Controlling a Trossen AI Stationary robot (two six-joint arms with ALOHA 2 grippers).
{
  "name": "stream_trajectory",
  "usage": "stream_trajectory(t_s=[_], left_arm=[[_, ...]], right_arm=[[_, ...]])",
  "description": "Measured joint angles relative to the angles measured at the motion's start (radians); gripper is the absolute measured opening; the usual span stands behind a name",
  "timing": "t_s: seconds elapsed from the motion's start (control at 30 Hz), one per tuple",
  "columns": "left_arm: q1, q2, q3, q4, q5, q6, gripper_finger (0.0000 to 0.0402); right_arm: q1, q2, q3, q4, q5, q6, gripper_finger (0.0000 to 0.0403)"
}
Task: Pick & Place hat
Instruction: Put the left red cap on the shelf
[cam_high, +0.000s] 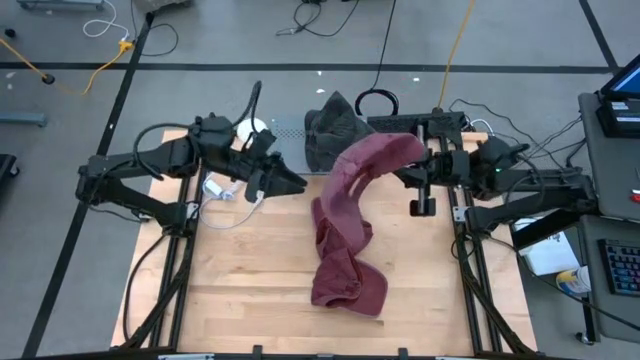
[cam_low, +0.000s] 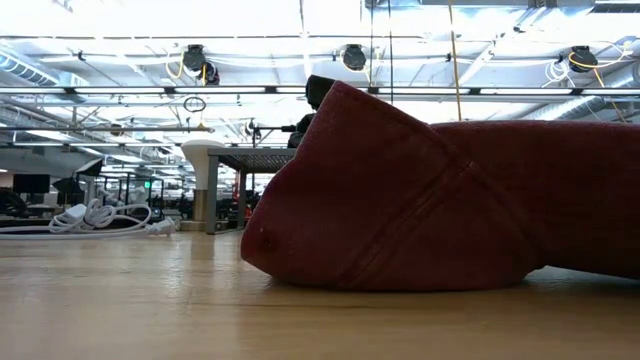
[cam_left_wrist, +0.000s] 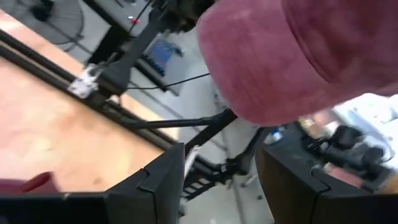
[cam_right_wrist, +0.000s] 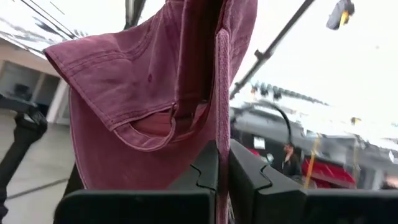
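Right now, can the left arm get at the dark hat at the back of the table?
Probably yes. The left gripper is open and empty, close beside the dark hat with bare table between them. The red hat hangs from the right gripper on the far side, likely not blocking.

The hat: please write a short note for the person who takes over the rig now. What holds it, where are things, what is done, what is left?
Right pincer: shut on the red hat, holding it up above the far middle of the table.
Left pincer: open and empty, beside the hat on its left.
More red cloth lies on the table below; whether it joins the hat I cannot tell. A dark hat sits at the far edge.
Done: hat picked up.
Left: place it.
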Motion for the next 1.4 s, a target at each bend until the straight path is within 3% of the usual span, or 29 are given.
stream_trajectory(t_s=[0.27, 0.47, 0.6, 0.93, 1.1, 1.23, 1.4], left_arm=[[0.053, 0.026, -0.054, 0.244, 0.131, -0.145, 0.0221], [0.059, 0.079, -0.061, 0.389, 0.198, -0.24, 0.0227], [0.054, 0.134, -0.064, 0.447, 0.205, -0.269, 0.0228], [0.033, 0.235, -0.063, 0.791, 0.29, -0.423, 0.0228], [0.033, 0.248, -0.063, 0.844, 0.318, -0.459, 0.0227], [0.033, 0.247, -0.063, 0.849, 0.333, -0.473, 0.0205], [0.033, 0.247, -0.063, 0.849, 0.35, -0.477, 0.0137]], right_arm=[[-0.053, 0.131, 0.0, 0.265, -0.155, 0.074, 0.0006], [-0.06, 0.194, 0.0, 0.367, -0.157, 0.11, 0.0006], [-0.06, 0.21, 0.0, 0.398, -0.157, 0.114, 0.0006], [-0.06, 0.213, 0.0, 0.397, -0.182, 0.112, 0.0008], [-0.06, 0.212, 0.0, 0.386, -0.185, 0.11, 0.0009], [-0.06, 0.211, 0.001, 0.355, -0.184, 0.099, 0.001], [-0.06, 0.212, 0.002, 0.334, -0.182, 0.091, 0.001]])
